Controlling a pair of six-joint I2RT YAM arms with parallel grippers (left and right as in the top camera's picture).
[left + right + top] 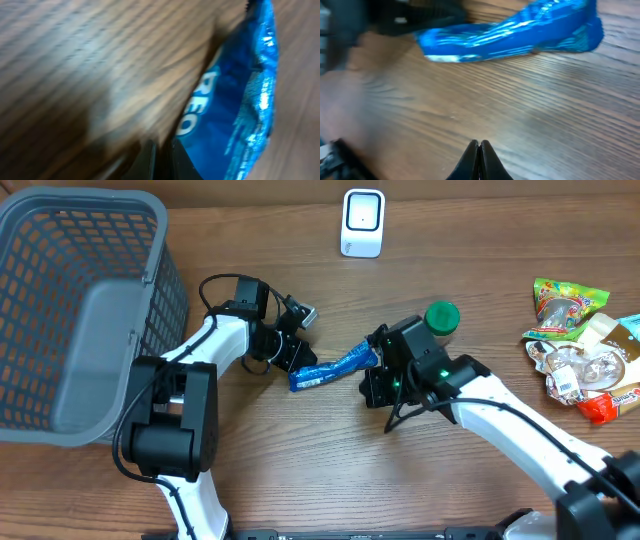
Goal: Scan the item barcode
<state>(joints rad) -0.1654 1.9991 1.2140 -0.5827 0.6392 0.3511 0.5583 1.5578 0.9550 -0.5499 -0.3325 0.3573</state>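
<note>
A blue Oreo snack packet [330, 368] lies slanted at the middle of the wooden table. My left gripper [289, 358] is shut on its left end. The left wrist view shows the packet [240, 100] running up and away from the closed left gripper [163, 146]. My right gripper [383, 372] sits at the packet's right end, shut and holding nothing. In the right wrist view its fingertips [479, 144] are pressed together above bare wood, with the packet [520, 30] a short way ahead and apart from them. A white scanner [362, 222] stands at the back centre.
A grey mesh basket [70, 310] fills the left side. A green-capped item [441, 317] stands just behind my right arm. Several snack packs [580, 350] are piled at the right edge.
</note>
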